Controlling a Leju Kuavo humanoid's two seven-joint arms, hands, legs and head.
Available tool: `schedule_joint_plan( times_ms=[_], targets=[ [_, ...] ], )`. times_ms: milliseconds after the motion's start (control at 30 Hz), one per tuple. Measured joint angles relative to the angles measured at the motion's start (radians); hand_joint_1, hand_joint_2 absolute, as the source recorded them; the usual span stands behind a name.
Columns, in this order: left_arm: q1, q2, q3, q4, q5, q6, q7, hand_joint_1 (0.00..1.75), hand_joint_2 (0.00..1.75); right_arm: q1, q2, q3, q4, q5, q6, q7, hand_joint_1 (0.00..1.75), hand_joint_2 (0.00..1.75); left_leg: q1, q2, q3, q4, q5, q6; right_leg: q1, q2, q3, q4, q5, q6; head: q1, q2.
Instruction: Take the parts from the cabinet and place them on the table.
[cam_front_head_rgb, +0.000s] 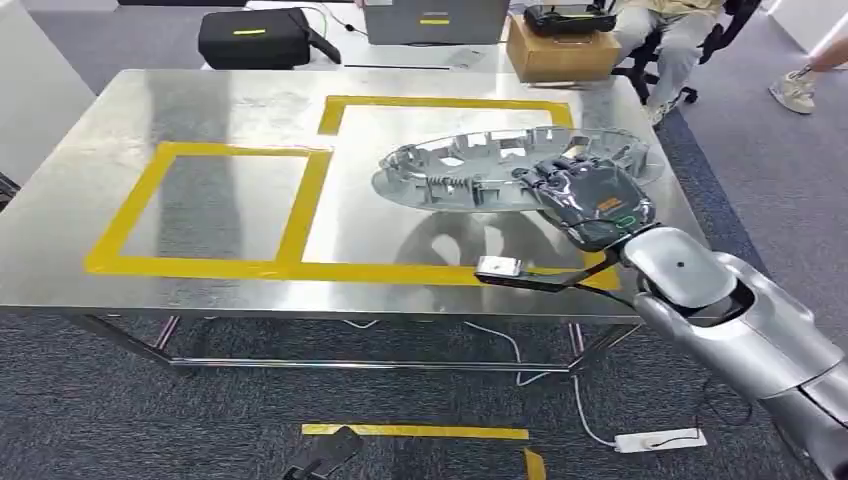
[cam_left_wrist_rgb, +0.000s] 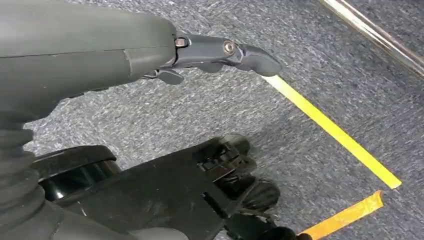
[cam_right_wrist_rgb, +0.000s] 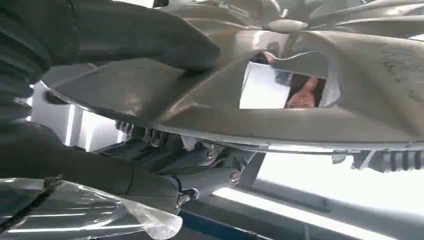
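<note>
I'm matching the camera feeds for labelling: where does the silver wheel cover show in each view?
Head view: wheel cover right of centre, over the table's right yellow-taped box.
Left wrist view: not in it.
Right wrist view: wheel cover across the upper half.
Shared landmark: the right hand gripping its rim.

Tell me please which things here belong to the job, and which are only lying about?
Belong to the job:
- silver wheel cover, held by the right hand
- steel table with yellow tape frames

Lying about:
- black bag
- cardboard box
- power strip on the carpet
</note>
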Motion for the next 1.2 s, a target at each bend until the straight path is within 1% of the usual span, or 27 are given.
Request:
schedule_joint_plan(
  times_ms=[33, 200, 567, 833, 967, 1200],
  targets=[
    [-0.001, 0.000, 0.000, 0.000, 0.000, 0.000, -0.001, 0.00, 1.75, 0.002, 0.005, 0.004, 0.002, 0.000, 0.000, 0.000, 1.75, 1.75, 0.000, 0.000, 0.000, 0.000, 0.000, 0.001, -0.001, 0.000, 0.000, 0.000, 0.000, 0.003, 0.000, 0.000],
    [-0.001, 0.002, 0.000, 0.000, -0.006, 0.005, -0.005, 0.00, 1.75, 0.020, 0.034, 0.014, 0.010, 0.006, 0.000, 0.003, 1.75, 1.75, 0.000, 0.000, 0.000, 0.000, 0.001, 0.002, 0.000, -0.001, 0.000, 0.000, 0.001, 0.005, 0.000, 0.000],
    [-0.002, 0.004, 0.000, 0.000, -0.011, 0.002, -0.006, 0.00, 1.75, 0.028, 0.108, 0.031, 0.054, 0.008, 0.000, 0.001, 1.75, 1.75, 0.002, 0.001, 0.001, 0.000, 0.002, 0.002, 0.001, 0.000, -0.003, 0.004, 0.000, 0.004, 0.000, 0.000],
    [0.000, 0.004, 0.000, 0.000, -0.011, 0.006, -0.007, 0.00, 1.75, 0.030, 0.110, 0.032, 0.079, 0.009, -0.008, 0.000, 1.75, 1.75, 0.001, 0.001, 0.001, 0.000, 0.002, 0.002, 0.001, 0.000, -0.003, 0.005, 0.000, 0.004, 0.000, 0.000],
    [0.000, 0.006, 0.000, 0.000, -0.011, 0.006, -0.009, 0.00, 1.75, 0.032, 0.102, 0.026, 0.093, 0.008, -0.027, 0.002, 1.75, 1.75, 0.001, 0.001, 0.001, 0.000, 0.002, 0.002, 0.001, 0.000, -0.003, 0.004, 0.000, 0.004, 0.000, 0.000],
    [0.002, 0.007, 0.000, 0.000, -0.011, 0.006, -0.009, 0.00, 1.75, 0.031, 0.082, -0.020, 0.120, 0.008, -0.034, 0.007, 1.75, 1.75, 0.001, 0.001, 0.001, 0.000, 0.002, 0.002, 0.001, 0.000, -0.003, 0.005, 0.000, 0.004, 0.000, 0.000]
  ],
)
